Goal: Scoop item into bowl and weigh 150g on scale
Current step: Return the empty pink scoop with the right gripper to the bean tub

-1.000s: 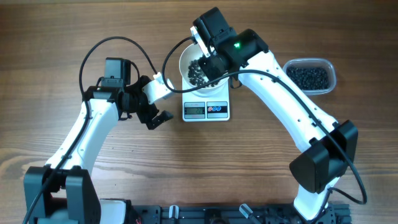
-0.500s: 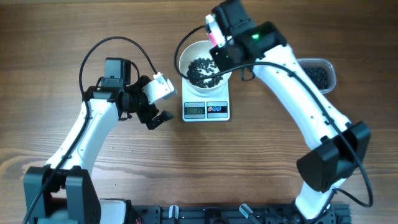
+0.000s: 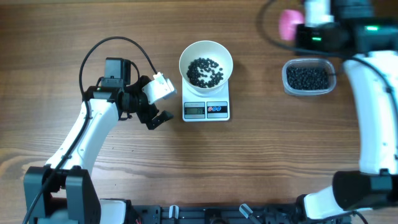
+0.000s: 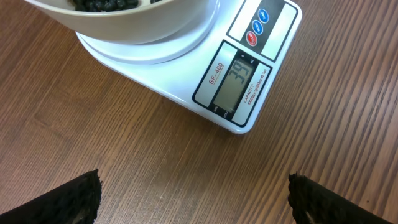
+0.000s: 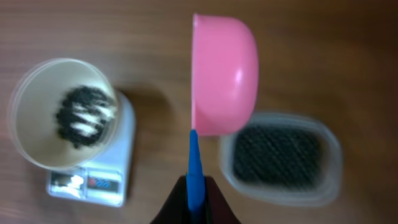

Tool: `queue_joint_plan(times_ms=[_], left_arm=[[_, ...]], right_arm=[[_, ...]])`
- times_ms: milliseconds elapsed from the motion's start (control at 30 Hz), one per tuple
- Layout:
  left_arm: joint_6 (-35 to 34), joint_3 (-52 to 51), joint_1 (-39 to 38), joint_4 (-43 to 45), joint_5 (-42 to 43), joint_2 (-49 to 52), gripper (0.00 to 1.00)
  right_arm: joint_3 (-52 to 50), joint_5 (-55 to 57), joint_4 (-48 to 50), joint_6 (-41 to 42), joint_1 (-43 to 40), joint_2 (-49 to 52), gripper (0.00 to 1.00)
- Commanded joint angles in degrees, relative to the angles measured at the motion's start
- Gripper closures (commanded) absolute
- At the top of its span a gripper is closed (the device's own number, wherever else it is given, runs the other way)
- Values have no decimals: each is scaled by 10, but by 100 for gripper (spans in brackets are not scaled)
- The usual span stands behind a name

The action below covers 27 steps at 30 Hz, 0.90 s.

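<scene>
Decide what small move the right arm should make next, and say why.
Probably lower the pink scoop into the clear tub of beads for another load: the scoop hangs tipped near it, the white bowl holds only a thin layer, and the scale shows 39.

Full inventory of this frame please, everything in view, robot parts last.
scale: one, white, mid-table, display reads 39
bowl: one, white, on the scale
tub: one, clear, right of the scale
beads: two heaps, black-blue, a small one in the bowl, a fuller one in the tub
scoop: one, pink with blue handle, raised near the tub
table: one, brown wood, under everything
arms: two, white and black, one on each side
left gripper: one, black, open and empty, left of the scale
right gripper: one, black, shut on the scoop handle
</scene>
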Motion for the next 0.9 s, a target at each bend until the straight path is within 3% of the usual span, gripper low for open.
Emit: queue_joint_plan(times_ms=[0,133,600,867], left_arm=[[5,-5,3,0,13,5,0],[5,-5,3,0,13,5,0],[5,-5,3,0,13,5,0],[5,-5,3,0,13,5,0]], right_arm=[[5,-13,-27,-33,-67,0,96],[-21,-8,-40,-66,-108,34,96],[-32,107,-58,-76,-107,163,96],[-32,192,-49,-61,-80,184,96]])
